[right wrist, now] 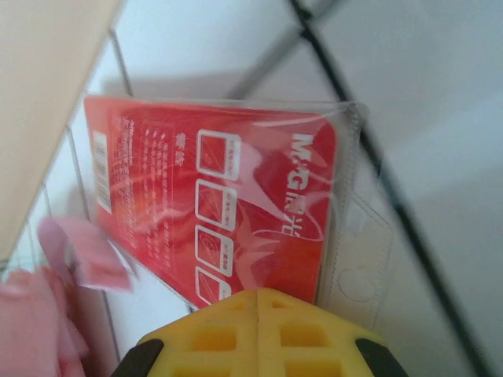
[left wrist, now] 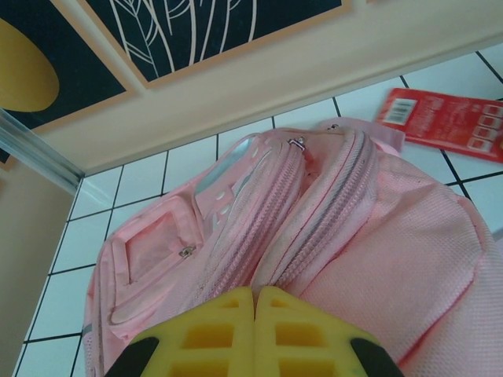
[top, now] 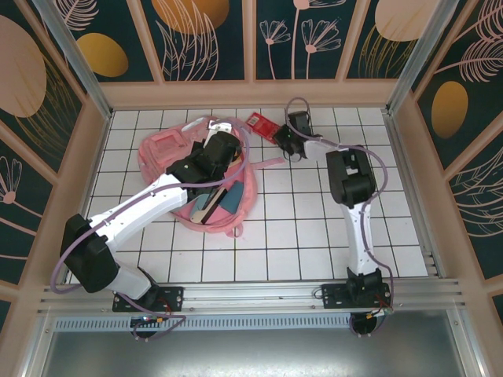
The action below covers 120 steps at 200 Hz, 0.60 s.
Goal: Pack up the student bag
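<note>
The student bag is laid on the table, left of centre and toward the back wall. A packet is laid flat just right of the bag's far end (contact cannot be judged). The left gripper is held over the bag, the right gripper at the packet's edge.

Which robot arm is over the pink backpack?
The left arm: it stretches over the soft pink fabric backpack, while the right arm reaches toward the flat red plastic packet beside it.

Bright, even light; right wrist view softly blurred.
</note>
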### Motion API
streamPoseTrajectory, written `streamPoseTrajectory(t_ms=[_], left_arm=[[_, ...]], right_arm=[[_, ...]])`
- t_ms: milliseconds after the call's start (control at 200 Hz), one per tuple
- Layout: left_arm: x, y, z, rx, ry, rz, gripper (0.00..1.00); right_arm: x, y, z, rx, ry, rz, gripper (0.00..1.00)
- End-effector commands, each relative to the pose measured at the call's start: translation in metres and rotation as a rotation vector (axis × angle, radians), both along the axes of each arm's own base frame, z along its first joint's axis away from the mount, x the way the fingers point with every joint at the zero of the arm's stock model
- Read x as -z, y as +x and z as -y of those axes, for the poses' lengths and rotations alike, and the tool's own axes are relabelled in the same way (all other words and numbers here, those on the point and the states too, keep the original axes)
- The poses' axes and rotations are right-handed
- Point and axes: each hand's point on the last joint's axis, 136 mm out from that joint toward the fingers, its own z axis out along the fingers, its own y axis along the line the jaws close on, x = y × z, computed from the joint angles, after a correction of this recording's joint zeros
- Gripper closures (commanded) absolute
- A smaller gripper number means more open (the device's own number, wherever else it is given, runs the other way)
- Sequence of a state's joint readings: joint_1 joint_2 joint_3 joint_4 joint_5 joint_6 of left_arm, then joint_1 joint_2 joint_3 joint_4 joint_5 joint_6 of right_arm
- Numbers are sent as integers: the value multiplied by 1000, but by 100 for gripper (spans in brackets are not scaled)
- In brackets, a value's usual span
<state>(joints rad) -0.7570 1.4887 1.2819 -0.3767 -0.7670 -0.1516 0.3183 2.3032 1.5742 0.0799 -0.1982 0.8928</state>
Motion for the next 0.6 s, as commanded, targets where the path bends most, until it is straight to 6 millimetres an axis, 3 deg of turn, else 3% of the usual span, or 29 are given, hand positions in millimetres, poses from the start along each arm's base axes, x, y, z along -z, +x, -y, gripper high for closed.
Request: streamPoseTrajectory(t_ms=[0,140,230,310,430,596], left_arm=[[-21,0,-17,-62,-42,60,100],[-20,0,-15,-56,-47,56,100],[-20,0,-14,-51,-53,55,100],[-19,1,-13,-48,-53,50,100],[-17,1,-9,-33,-64,38,100],[-14,0,-6,-19,-74,28,100]], right_arm=[[45,-65,32,4,-90,-151,100],[39,-123,44,-16,-70,-159,100],[24,-152,30,-89,-36,-127,100],[5,-172,9,-209,-40,-78,94],[-34,-179,1,-290,-111,30,79],[-65,-158,29,-271,-246,143,63]])
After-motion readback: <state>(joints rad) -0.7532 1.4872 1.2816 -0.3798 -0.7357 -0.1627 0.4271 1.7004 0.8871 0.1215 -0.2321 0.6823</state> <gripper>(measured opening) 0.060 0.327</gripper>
